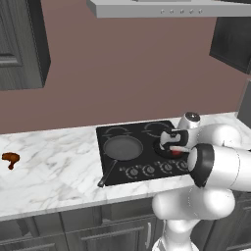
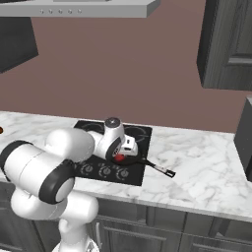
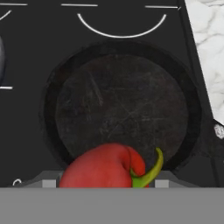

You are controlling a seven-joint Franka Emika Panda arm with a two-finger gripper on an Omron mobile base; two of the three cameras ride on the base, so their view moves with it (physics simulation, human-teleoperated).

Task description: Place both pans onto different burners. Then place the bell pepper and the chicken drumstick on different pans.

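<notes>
My gripper (image 1: 176,148) hangs low over the right front of the black cooktop (image 1: 110,135), shut on the red bell pepper (image 3: 105,168) with its green stem. Straight below it sits the smaller black pan (image 3: 122,105) on a front burner, its handle (image 2: 158,169) pointing out over the counter. The pepper (image 2: 118,158) hangs just above this pan's near rim. The wide grey pan (image 1: 122,147) rests on the left front burner, handle toward the counter's front edge. A brown chicken drumstick (image 1: 11,159) lies far left on the marble counter. My fingertips show on either side of the pepper.
A rear burner ring (image 3: 122,33) lies bare beyond the small pan. A row of knobs (image 1: 149,170) runs along the cooktop's front. A range hood (image 1: 166,7) hangs overhead, with dark cabinets on both sides. Open marble counter (image 2: 206,162) spreads to the right.
</notes>
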